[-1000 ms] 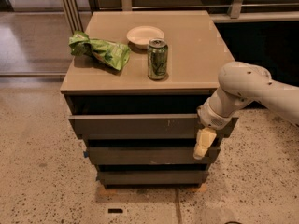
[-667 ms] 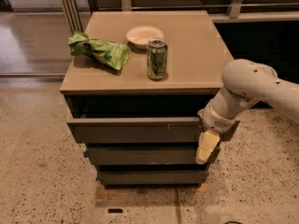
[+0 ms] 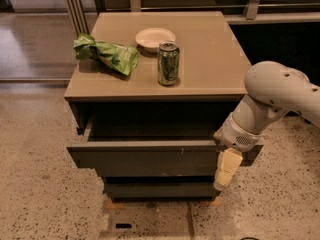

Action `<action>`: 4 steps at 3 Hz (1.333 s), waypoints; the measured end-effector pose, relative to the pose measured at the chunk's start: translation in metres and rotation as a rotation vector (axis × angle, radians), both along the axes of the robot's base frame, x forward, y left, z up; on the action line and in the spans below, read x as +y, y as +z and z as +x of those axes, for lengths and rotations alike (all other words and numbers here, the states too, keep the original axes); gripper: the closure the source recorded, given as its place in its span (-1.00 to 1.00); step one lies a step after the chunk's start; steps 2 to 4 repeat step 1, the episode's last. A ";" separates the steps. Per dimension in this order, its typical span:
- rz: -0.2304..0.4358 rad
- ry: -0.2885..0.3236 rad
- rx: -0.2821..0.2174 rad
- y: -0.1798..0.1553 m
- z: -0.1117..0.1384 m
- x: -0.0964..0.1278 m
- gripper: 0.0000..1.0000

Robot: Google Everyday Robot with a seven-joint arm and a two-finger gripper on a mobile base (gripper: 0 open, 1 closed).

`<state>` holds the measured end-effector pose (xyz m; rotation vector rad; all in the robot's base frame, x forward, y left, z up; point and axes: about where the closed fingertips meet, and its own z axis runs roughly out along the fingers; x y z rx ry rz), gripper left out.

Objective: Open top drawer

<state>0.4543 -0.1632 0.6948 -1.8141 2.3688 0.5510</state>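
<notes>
So top drawer (image 3: 145, 159) out, inside dark; end effector (image 3: 226, 171) at R end, grip unclear.

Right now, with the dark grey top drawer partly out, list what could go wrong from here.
1. The cream gripper sits at the far right end of the dark grey, handle-less top drawer, so an off-centre pull might skew and jam the drawer, or the gripper might slip off.
2. The upright green drink can stands on the tan cabinet top above; a jolt could topple it.
</notes>
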 end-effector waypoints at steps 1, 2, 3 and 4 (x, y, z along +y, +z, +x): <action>0.000 0.000 0.000 0.000 0.000 0.000 -1.00; 0.000 0.000 0.000 0.000 0.000 0.000 -1.00; 0.000 0.000 0.000 0.000 0.000 0.000 -1.00; 0.000 0.000 0.000 0.000 0.000 0.000 -1.00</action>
